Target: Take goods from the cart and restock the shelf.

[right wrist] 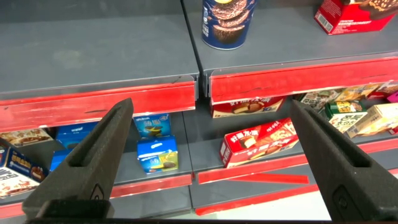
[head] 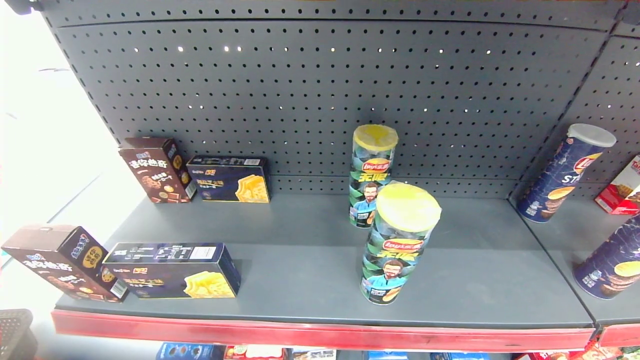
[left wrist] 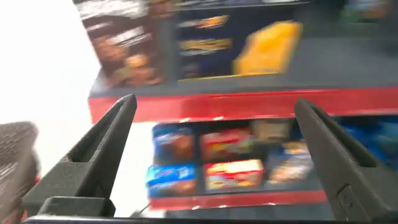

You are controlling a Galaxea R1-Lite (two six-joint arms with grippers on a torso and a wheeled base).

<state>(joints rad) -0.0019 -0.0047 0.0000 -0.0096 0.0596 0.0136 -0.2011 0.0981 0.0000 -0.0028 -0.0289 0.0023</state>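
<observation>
The dark shelf point(head: 310, 260) with a red front strip holds two green chip cans with yellow lids, one at the front point(head: 397, 245) and one behind it point(head: 371, 175). On its left stand two brown cookie boxes point(head: 67, 262) point(head: 157, 170) and two dark blue boxes point(head: 172, 270) point(head: 231, 178). My left gripper point(left wrist: 211, 124) is open and empty, facing the shelf's front left corner, where a brown box point(left wrist: 124, 40) and a blue box point(left wrist: 233, 40) show. My right gripper point(right wrist: 211, 124) is open and empty in front of the red shelf edge point(right wrist: 99, 102), below a blue can point(right wrist: 228, 22).
Blue chip cans point(head: 567, 172) point(head: 610, 260) and a red box point(head: 620, 190) stand on the neighbouring shelf section to the right. Lower shelves carry red and blue snack packs point(right wrist: 258, 140) point(left wrist: 233, 174). A dark basket point(head: 15, 332) sits at the lower left.
</observation>
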